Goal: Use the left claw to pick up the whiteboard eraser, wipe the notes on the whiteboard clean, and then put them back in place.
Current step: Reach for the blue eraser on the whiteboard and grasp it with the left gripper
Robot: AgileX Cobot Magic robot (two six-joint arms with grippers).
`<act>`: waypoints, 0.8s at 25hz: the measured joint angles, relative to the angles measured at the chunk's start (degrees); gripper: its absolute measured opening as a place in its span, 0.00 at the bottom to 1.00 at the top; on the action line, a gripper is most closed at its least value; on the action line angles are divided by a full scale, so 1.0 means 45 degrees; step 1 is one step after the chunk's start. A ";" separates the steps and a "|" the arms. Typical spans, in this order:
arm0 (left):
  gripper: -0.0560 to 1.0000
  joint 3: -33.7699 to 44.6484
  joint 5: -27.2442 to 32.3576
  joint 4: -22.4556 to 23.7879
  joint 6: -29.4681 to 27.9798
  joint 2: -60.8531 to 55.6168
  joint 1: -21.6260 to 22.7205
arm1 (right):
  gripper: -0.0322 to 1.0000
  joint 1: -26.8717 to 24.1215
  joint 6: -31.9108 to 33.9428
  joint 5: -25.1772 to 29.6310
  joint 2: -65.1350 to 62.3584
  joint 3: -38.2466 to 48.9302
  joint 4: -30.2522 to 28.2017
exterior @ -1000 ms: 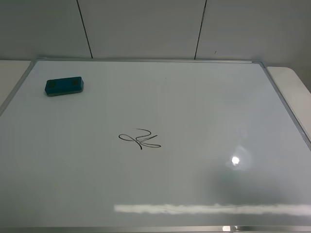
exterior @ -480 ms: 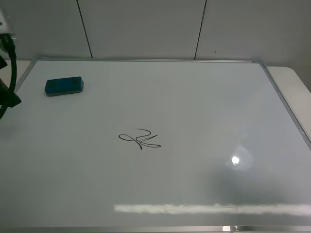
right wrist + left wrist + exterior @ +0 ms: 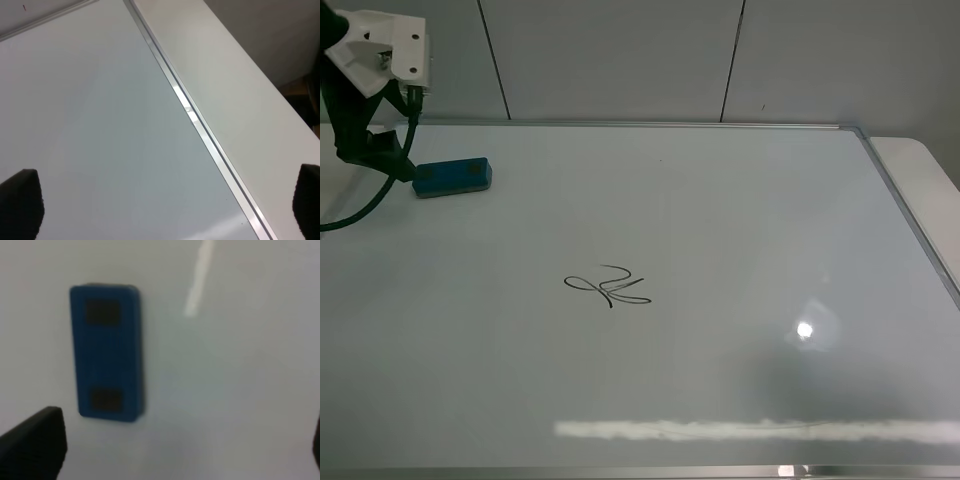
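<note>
Near the far left corner of the large glossy white whiteboard (image 3: 770, 200) lies the small teal-blue rounded eraser block (image 3: 452, 177). Just beside its end hangs the black left claw (image 3: 388, 158), fingers spread wide (gripping nothing). The looping black marker scribble (image 3: 608, 288) sits mid-board, well apart.

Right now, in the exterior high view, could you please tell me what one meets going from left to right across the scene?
left claw → whiteboard eraser → notes → light glare → right frame of the whiteboard
</note>
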 joint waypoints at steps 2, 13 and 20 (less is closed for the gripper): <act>0.99 -0.0554 -0.0107 0.0000 0.0342 0.0880 0.0000 | 0.99 0.0000 0.0000 0.0000 0.0000 0.0000 0.0000; 0.99 -0.3166 -0.0417 0.0046 0.1202 0.4393 0.0017 | 0.99 0.0000 0.0000 0.0000 0.0000 0.0000 0.0000; 0.99 -0.3699 -0.0691 0.0164 0.1302 0.5377 0.0476 | 0.99 0.0000 0.0000 0.0000 0.0000 0.0000 0.0000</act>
